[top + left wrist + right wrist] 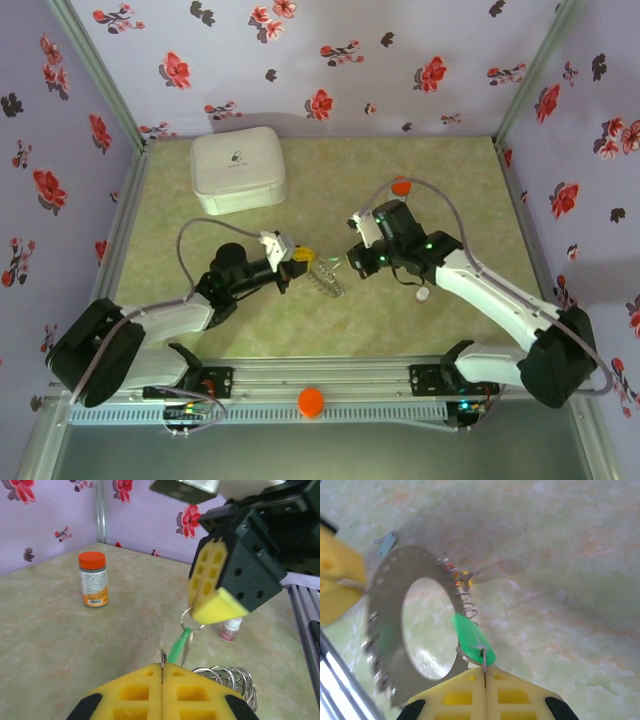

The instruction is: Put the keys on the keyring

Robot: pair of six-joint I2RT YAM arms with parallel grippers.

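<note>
The keyring is a wide flat grey ring with small wire loops along its edge. It is held up over the table in the middle. My left gripper is shut on its rim, and the thin metal edge shows between the yellow pads. My right gripper is shut on the small split ring of a green key, which hangs right against the keyring's rim. Red and yellow keys hang on the far rim. A pale teal key lies on the table beyond.
A white square case sits at the back left. An orange-capped bottle stands at the back behind the right arm. A small white bottle stands near the right arm. An orange cap rests on the front rail.
</note>
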